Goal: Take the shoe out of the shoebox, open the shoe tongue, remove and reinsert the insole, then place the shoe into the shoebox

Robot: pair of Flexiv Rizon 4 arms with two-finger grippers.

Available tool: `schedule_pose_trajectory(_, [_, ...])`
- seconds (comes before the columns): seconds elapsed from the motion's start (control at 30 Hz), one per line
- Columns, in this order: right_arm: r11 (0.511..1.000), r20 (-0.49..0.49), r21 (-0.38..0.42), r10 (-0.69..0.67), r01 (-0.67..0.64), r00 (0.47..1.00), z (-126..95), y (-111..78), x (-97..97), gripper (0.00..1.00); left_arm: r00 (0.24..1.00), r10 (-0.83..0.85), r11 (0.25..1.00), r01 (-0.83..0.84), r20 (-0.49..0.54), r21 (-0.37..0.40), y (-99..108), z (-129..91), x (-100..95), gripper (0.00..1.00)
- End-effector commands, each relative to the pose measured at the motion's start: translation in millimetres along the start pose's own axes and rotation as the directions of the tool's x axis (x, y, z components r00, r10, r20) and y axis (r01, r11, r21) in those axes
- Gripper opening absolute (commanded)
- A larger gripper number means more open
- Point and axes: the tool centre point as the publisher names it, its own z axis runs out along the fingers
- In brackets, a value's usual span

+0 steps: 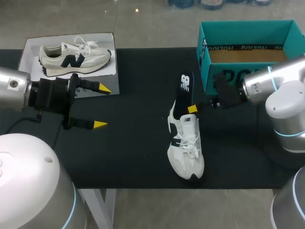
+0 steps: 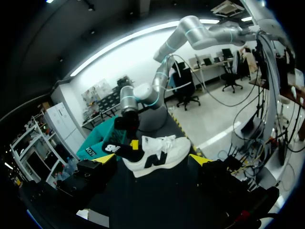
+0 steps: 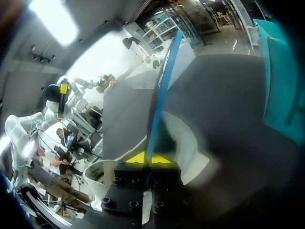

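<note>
My right pincer (image 1: 192, 109) is clenched on the insole (image 1: 185, 89), which is half out of the light shoe (image 1: 187, 152) mid-worktop (image 1: 128, 148). It looks thin and floppy, so I'd grip its heel end. My left pincer (image 1: 101, 106) hangs released at left.

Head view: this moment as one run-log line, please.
left gripper open | right gripper shut on flat black insole | insole partly out of white laced shoe | shoe outside teal cardboard shoebox

You're at a robotics lab rig: your left arm (image 1: 19, 90) and right arm (image 1: 271, 86) (grey, jointed, ringed with blue light) come in over a bench (image 1: 133, 148) covered in black cloth, and a thin cable (image 1: 21, 125) trails on it behind the left pincer (image 1: 102, 107).
</note>
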Motion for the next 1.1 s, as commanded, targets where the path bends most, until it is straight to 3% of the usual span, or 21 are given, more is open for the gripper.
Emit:
schedule_pose_trajectory(0.03, [1.0,0.003,0.004,0.004,-0.004,1.0,3.0,4.8,-0.5,0.0,1.0,0.0,1.0,0.0,-0.002,-0.001,0.3,-0.5,-0.2,1.0])
schedule_pose_trajectory(0.07, [1.0,0.005,0.001,0.005,-0.005,1.0,2.5,7.0,0.1,0.13,1.0,0.0,1.0,0.0,-0.002,-0.001,0.3,-0.5,-0.2,1.0])
schedule_pose_trajectory(0.1, [1.0,0.007,0.0,0.004,-0.004,1.0,1.9,9.3,0.8,0.42,1.0,0.0,1.0,0.0,-0.002,-0.001,0.3,-0.5,-0.2,1.0])
schedule_pose_trajectory(0.13, [1.0,0.008,-0.003,0.0,0.0,1.0,1.2,11.7,1.4,0.52,1.0,0.0,1.0,0.0,-0.002,-0.001,0.3,-0.5,-0.2,1.0])
schedule_pose_trajectory(0.17, [1.0,0.01,-0.005,-0.005,0.005,1.0,0.5,13.9,1.7,0.7,1.0,0.0,1.0,0.0,-0.002,-0.001,0.3,-0.5,-0.2,1.0])
schedule_pose_trajectory(0.2, [1.0,0.011,-0.006,-0.01,0.01,1.0,-0.2,16.1,1.7,0.78,1.0,0.0,1.0,0.0,-0.002,-0.001,0.3,-0.5,-0.2,1.0])
schedule_pose_trajectory(0.33, [1.0,0.017,-0.012,-0.02,0.02,1.0,-3.7,23.5,-1.4,0.77,1.0,0.0,1.0,0.0,-0.002,-0.001,0.3,-0.5,-0.2,1.0])
schedule_pose_trajectory(0.5, [0.999,0.027,-0.021,-0.03,0.03,0.999,-6.7,32.8,-6.8,0.82,1.0,0.0,1.0,0.0,-0.002,-0.001,0.3,-0.5,-0.2,1.0])
schedule_pose_trajectory(0.6, [0.999,0.037,-0.025,-0.037,0.037,0.999,-9.0,38.5,-10.2,0.76,1.0,0.0,1.0,0.0,-0.002,-0.001,0.3,-0.5,-0.2,1.0])
schedule_pose_trajectory(0.67, [0.999,0.041,-0.032,-0.039,0.041,0.998,-11.0,41.8,-12.7,0.48,1.0,0.0,1.0,0.0,-0.002,-0.001,0.3,-0.5,-0.2,1.0])
schedule_pose_trajectory(0.7, [0.998,0.041,-0.036,-0.042,0.043,0.998,-12.0,43.3,-13.8,0.39,1.0,0.0,1.0,0.0,-0.002,-0.001,0.3,-0.5,-0.2,1.0])
schedule_pose_trajectory(0.73, [0.998,0.039,-0.042,-0.045,0.046,0.998,-12.1,45.2,-16.7,0.24,1.0,0.0,1.0,0.0,-0.002,-0.001,0.3,-0.5,-0.2,1.0])
schedule_pose_trajectory(0.77, [0.998,0.039,-0.042,-0.045,0.047,0.998,-12.2,45.8,-17.2,0.0,1.0,0.0,1.0,0.0,-0.002,-0.001,0.3,-0.5,-0.2,1.0])
schedule_pose_trajectory(1.1, [0.998,0.028,-0.032,-0.051,0.052,0.998,-12.7,36.3,-8.8,0.0,1.0,0.0,1.0,0.0,-0.002,-0.001,0.3,-0.5,-0.2,1.0])
